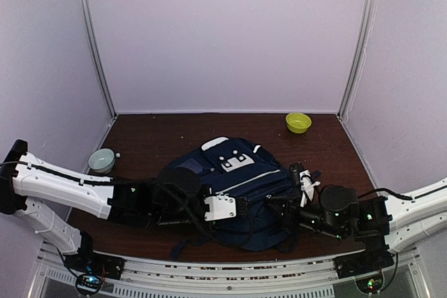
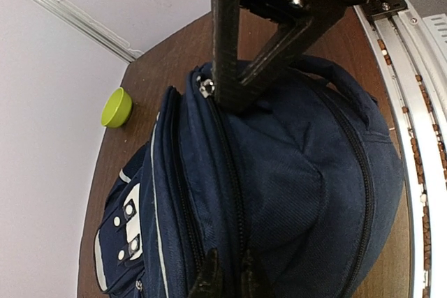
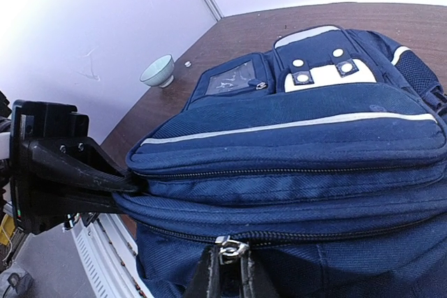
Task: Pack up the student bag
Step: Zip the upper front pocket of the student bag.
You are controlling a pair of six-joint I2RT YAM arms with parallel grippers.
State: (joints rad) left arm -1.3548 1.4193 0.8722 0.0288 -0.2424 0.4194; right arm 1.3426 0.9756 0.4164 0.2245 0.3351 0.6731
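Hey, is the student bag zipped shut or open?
Shut: the visible zipper tracks on the student bag all run closed, no gaps.

Matt woven cloth student bag [image 3: 300, 151]

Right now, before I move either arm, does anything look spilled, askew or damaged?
Nothing stands out. The student bag lies flat on the table, visible zippers closed, left claw and right claw both shut on it. The green bowl and grey bowl stand upright, apart from it.
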